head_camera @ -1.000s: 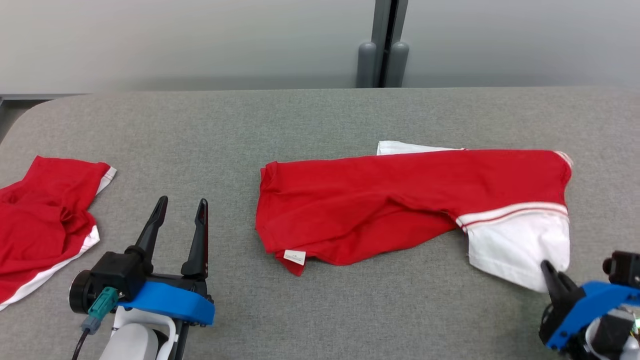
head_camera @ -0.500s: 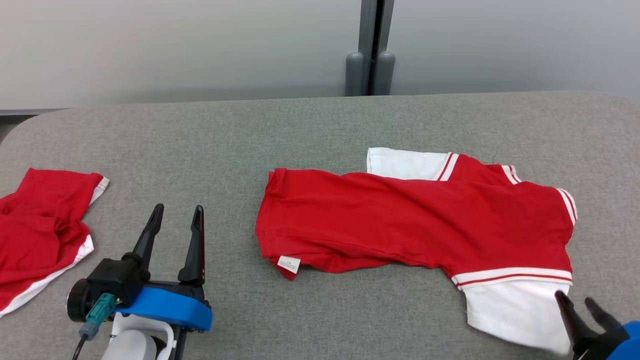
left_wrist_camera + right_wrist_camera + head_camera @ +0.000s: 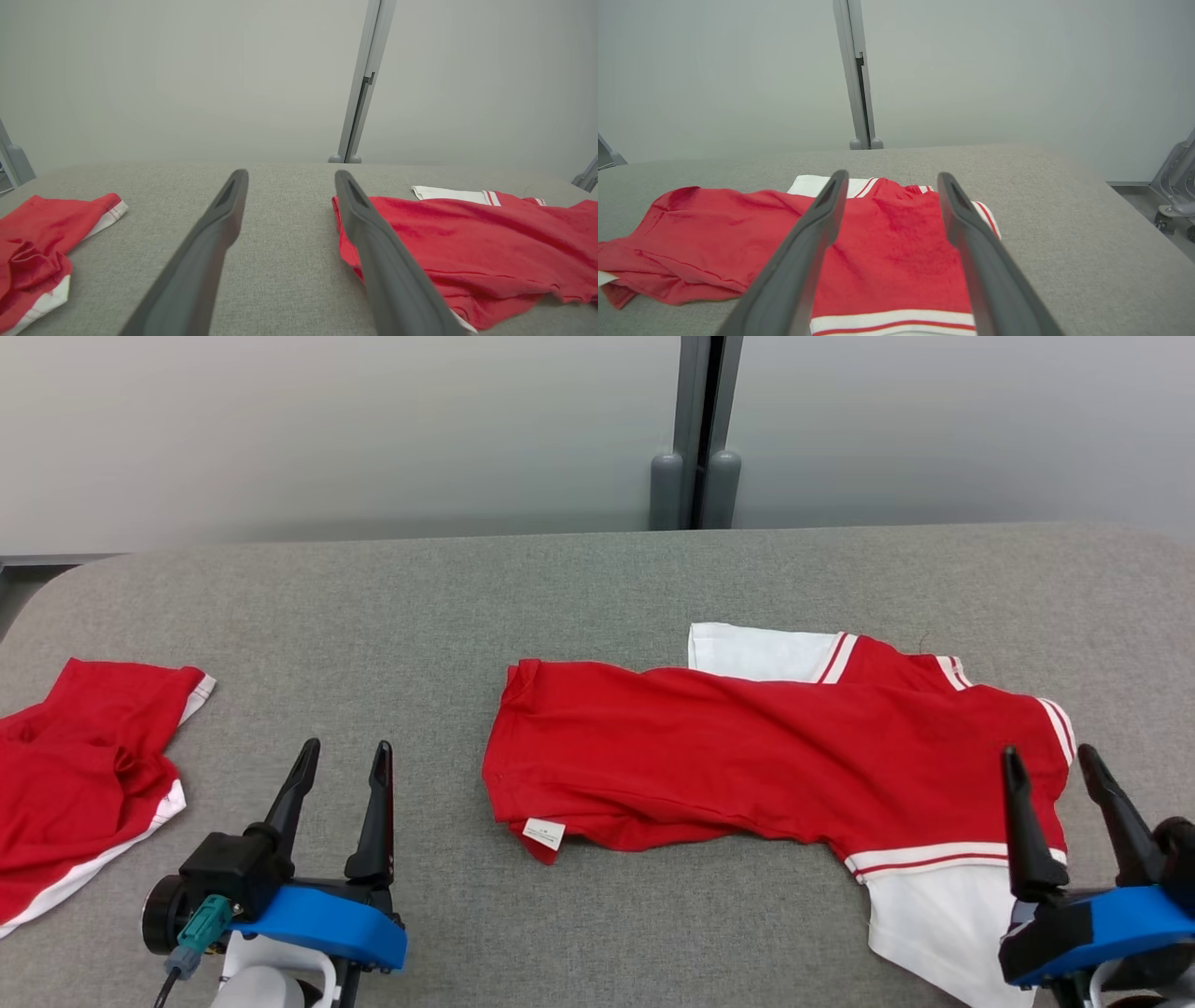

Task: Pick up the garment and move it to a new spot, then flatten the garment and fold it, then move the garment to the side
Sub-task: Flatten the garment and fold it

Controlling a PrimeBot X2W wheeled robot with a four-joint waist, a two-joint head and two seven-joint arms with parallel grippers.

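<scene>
The garment [image 3: 775,765], red with white sleeves, is laid lengthwise on the grey tabletop [image 3: 560,597], right of centre. Its near white sleeve is found beside the right fingers [image 3: 1022,831], which are spread wide over the garment's right end with nothing pinched. The left fingers [image 3: 373,812] are also spread and empty, well apart from its hem. Farther left, a second red cloth [image 3: 75,775] is seen.
</scene>
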